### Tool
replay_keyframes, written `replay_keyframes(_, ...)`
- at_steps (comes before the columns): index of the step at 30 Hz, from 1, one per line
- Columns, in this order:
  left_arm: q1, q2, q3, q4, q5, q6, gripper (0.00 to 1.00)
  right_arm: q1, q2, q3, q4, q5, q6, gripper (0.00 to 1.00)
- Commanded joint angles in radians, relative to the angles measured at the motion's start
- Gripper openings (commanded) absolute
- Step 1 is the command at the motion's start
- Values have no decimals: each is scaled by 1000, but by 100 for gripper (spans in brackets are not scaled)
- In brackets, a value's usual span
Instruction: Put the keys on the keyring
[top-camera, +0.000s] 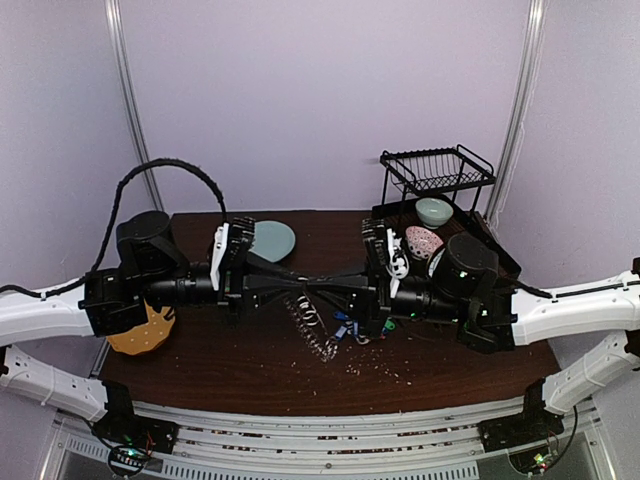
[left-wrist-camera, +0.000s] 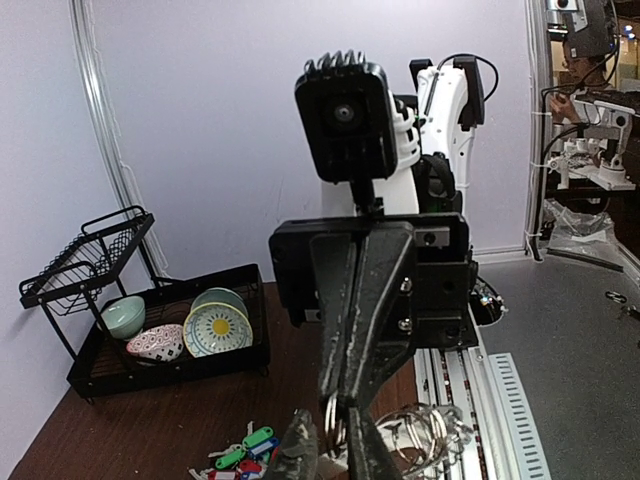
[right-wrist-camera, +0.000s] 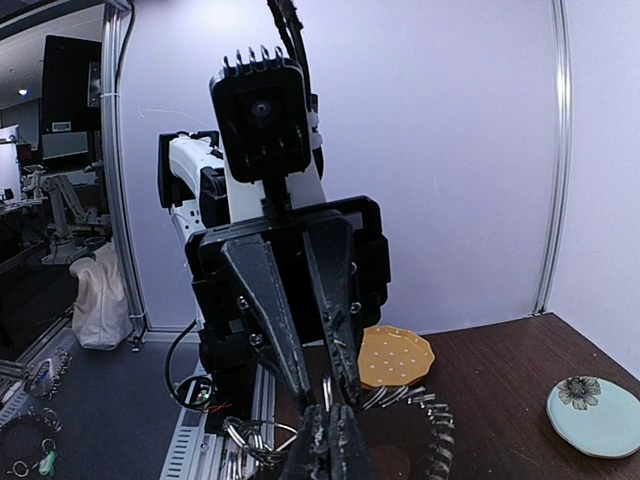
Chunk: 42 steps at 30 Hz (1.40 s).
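My two grippers meet tip to tip above the table's middle. The right gripper (right-wrist-camera: 330, 442) is shut on a thin wire loop of the keyring (right-wrist-camera: 328, 392). The keyring's spiky fringe of small silver rings (top-camera: 312, 328) sags below toward the table. The left gripper (right-wrist-camera: 328, 386) is open only a little. Its fingertips (left-wrist-camera: 296, 448) flank that same loop with small gaps. The keys with green, blue and red tags (left-wrist-camera: 243, 447) lie in a loose heap on the table just right of the hanging ring (top-camera: 346, 326).
A black wire dish rack (top-camera: 437, 170) stands at the back right. Beside it is a black tray (top-camera: 500, 255) holding patterned bowls. A pale blue plate (top-camera: 272, 238) sits behind the left arm. A yellow dotted plate (top-camera: 140, 335) lies at the left edge.
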Motion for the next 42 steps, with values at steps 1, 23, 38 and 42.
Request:
replay_keyframes(1,-3,-12,-11,39,3,-7,13,5,-11,-2,59,8,2,0)
replay_keyframes(23,-10,3,165,-361,-182,215,0,1,-91,215,-642,108,-386,34)
replay_keyframes(38,-38,49,276,-499,-198,287,0,-6,56,439,-885,116,-547,25)
replay_keyframes(42,-40,56,276,-499,-190,284,0,-6,62,441,-869,108,-548,24)
